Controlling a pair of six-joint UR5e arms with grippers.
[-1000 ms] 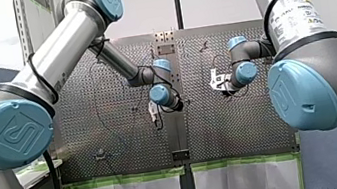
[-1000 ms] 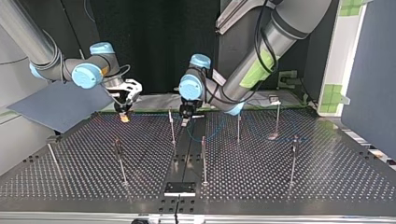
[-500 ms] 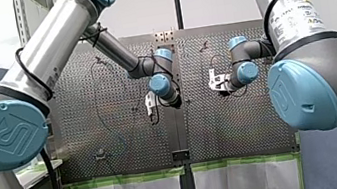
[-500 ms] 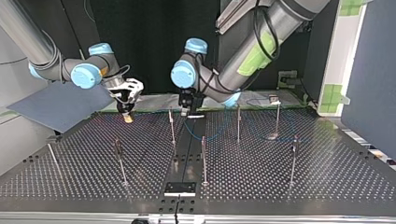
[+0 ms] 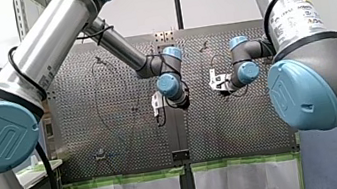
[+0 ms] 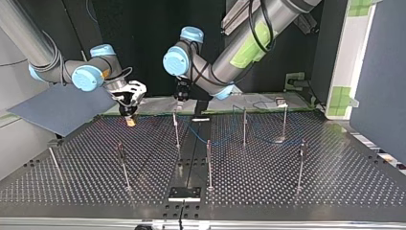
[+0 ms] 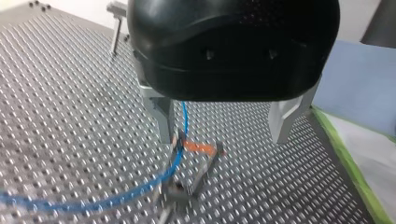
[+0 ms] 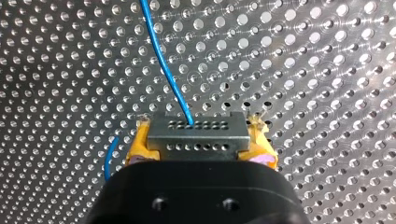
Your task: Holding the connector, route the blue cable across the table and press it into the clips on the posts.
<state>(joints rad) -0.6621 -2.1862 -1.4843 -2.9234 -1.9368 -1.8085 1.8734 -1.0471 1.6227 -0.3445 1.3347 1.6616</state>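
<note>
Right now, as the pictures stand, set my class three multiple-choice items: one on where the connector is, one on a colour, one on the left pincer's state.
1. Where is the connector?
A. in a person's hand
B. between the right pincer's pads
C. in a drawer

2. What colour are the right pincer's pads?
A. green
B. white
C. yellow

3. How does the left pincer stand?
A. open
B. shut on the connector
C. shut on a pen

Answers:
1 B: the right wrist view shows the pads clamping the connector's two ends.
2 C: the pads show yellow on either side of the grey connector.
3 A: its metal fingers stand well apart, and the blue cable passes beside one of them.
</note>
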